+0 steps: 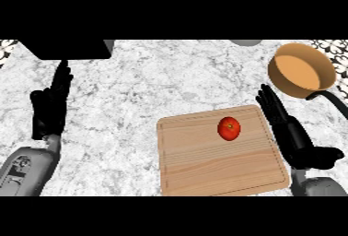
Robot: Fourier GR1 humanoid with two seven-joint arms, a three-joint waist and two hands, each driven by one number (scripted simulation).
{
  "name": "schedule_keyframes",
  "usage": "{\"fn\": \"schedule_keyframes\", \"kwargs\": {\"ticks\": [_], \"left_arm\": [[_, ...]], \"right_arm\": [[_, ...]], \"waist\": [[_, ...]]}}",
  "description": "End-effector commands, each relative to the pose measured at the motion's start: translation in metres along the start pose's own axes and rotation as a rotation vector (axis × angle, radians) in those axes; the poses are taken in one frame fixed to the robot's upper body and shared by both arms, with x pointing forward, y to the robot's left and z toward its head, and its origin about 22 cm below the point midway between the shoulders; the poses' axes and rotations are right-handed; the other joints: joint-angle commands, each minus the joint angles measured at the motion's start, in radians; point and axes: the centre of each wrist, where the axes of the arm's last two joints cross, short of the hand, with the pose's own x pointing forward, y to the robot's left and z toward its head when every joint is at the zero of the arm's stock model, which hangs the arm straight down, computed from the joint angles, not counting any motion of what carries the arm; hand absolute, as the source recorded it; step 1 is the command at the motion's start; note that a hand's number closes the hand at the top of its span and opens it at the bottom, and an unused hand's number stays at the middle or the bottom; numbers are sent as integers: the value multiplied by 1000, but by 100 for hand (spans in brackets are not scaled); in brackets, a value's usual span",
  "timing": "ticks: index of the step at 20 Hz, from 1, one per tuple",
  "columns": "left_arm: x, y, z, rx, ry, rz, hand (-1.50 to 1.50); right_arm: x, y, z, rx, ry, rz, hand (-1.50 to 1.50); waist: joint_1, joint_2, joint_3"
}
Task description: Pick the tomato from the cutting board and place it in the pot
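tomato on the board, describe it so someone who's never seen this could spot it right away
Find the wooden cutting board at the lower right of the marble counter. The tomato sits in its upper right part, beside the open right hand. It is the only red, round thing in view.

We see a counter (170, 78) of white marble-like stone veined in grey, smooth with a faint sheen, and on it a cutting board (221, 159) of pale matt wood with fine grain and shallow grooves along its edges. The tomato (229, 128) has a smooth, glossy red skin, while the pot (301, 70) looks like matt orange-tan enamel or metal with a black handle. Both hands (53, 103) (292, 133) look like matt black plastic on smooth grey forearms.
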Motion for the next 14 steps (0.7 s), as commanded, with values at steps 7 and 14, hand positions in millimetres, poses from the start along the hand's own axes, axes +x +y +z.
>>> {"fn": "schedule_keyframes", "kwargs": {"ticks": [7,14], "left_arm": [[-43,29,26,-53,136,-90,0],[-72,67,63,-56,188,-63,0]], "right_arm": [[52,-123,-14,0,164,738,150],[-8,-105,39,-107,-120,629,-150]], "waist": [[64,-17,-9],[35,-10,16]]}}
